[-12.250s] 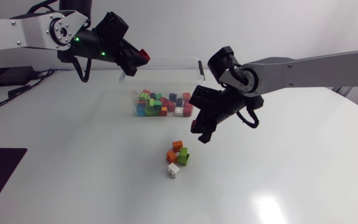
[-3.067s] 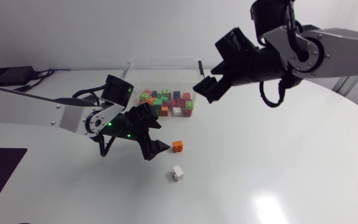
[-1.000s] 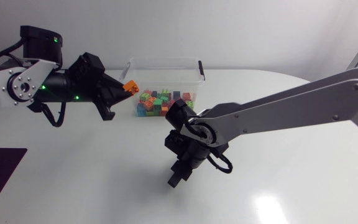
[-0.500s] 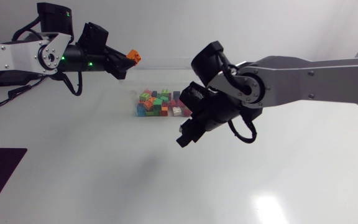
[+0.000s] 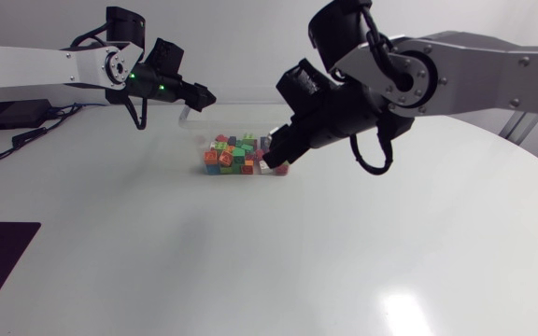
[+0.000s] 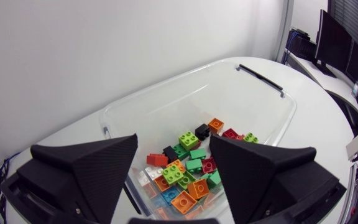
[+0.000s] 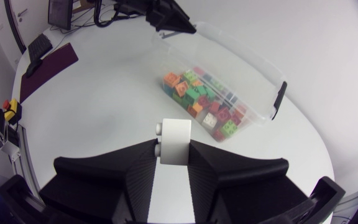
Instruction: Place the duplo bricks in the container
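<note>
On the white table [image 5: 362, 243] the clear container [image 7: 235, 68] holds a heap of duplo bricks [image 6: 188, 171]. The left claw [image 6: 173, 140] hangs above it, fingers apart, holding nothing. The right claw [image 7: 174, 155] is clamped on 1 white brick [image 7: 175, 134], raised near the container — the carrying step, I judge. Next it must cross the rim, then part its fingers over the heap.

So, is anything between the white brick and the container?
Nothing visible. The white Duplo brick is clamped in the right fingers, the clear container has no lid, and the open left fingers hover over one corner only.
</note>
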